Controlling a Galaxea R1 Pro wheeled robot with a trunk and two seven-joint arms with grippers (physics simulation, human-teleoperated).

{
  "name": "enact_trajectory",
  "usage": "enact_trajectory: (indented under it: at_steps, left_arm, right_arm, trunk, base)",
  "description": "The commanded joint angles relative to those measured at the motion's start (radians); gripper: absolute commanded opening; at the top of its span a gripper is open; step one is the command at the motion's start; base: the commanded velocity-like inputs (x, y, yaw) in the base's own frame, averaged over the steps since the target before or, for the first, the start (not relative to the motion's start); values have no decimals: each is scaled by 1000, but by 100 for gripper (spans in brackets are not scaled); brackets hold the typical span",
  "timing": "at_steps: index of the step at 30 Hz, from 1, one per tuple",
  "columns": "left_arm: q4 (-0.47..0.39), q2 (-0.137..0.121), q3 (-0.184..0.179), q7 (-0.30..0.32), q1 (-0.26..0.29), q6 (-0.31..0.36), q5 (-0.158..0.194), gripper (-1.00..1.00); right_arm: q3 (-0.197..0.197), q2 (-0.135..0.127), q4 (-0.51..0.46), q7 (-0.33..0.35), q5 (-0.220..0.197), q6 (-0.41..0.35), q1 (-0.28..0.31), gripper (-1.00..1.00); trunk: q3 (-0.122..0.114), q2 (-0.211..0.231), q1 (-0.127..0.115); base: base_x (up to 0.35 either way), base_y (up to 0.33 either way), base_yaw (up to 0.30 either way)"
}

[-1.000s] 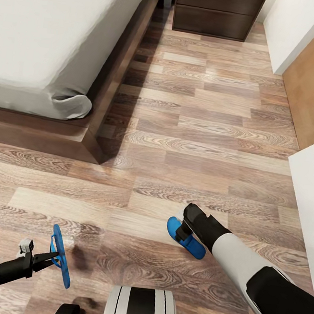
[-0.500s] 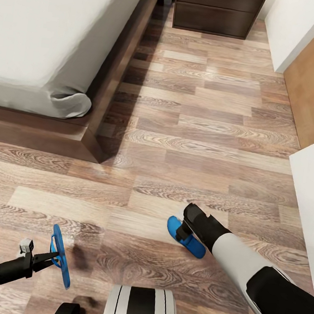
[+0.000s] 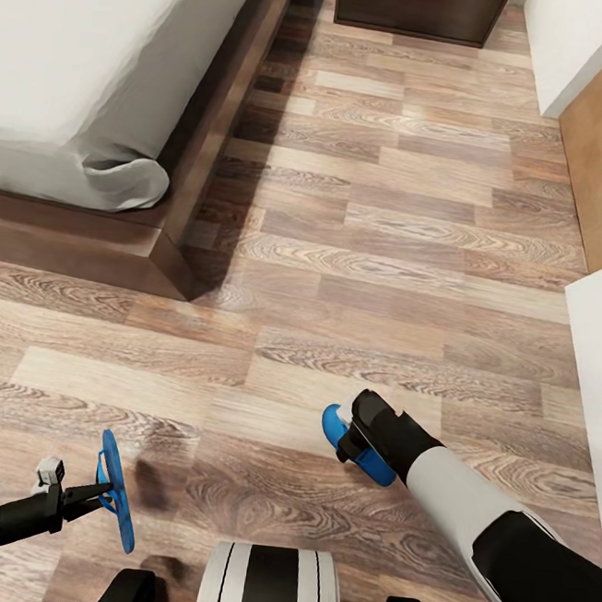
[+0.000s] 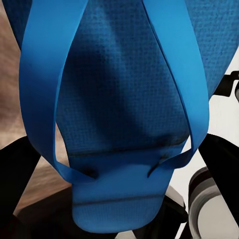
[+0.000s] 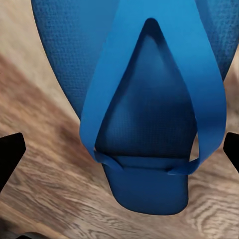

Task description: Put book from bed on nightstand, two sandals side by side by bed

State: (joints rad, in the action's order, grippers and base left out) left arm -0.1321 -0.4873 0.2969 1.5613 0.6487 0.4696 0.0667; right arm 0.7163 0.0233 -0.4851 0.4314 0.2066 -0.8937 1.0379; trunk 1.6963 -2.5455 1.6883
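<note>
We look down from the robot's head over a brown wood-plank floor. The large low bed, with its dark wood frame and smooth grey mattress cover, fills the upper left. A low dark brown wooden nightstand stands beyond the bed's far side.

Our left gripper is closed on one bright blue flip-flop sandal, held on edge above the floor. Our right gripper is open over the second blue sandal, which lies flat on the floor. In the wrist views each sandal is close to the camera with its thin toe straps facing us.

We judge this to be the picking-up step, with the right sandal still to be gripped and both still to be set down beside the bed. To do it well, we should grip the right sandal, roll up beside the bed frame, turn the left sandal sole-down, and lower both until they touch the planks before letting go. Their toes should point the same way, edges just beside each other, near the frame but not under it.
</note>
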Motion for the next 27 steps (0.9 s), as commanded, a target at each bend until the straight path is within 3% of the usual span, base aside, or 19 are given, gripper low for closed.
enact_trajectory:
  at_steps: [1,27]
  left_arm:
    - [0,0,-7,3,0,11,7,-100]
    - [0,0,-7,3,0,11,7,-100]
  right_arm:
    - [3,0,-1,9,11,-2,1,100]
    - [0,-2,-1,7,11,-2,1,100]
  trunk:
    - [1,0,0]
    - [4,0,0]
  base:
    - [0,0,0]
    - [0,0,0]
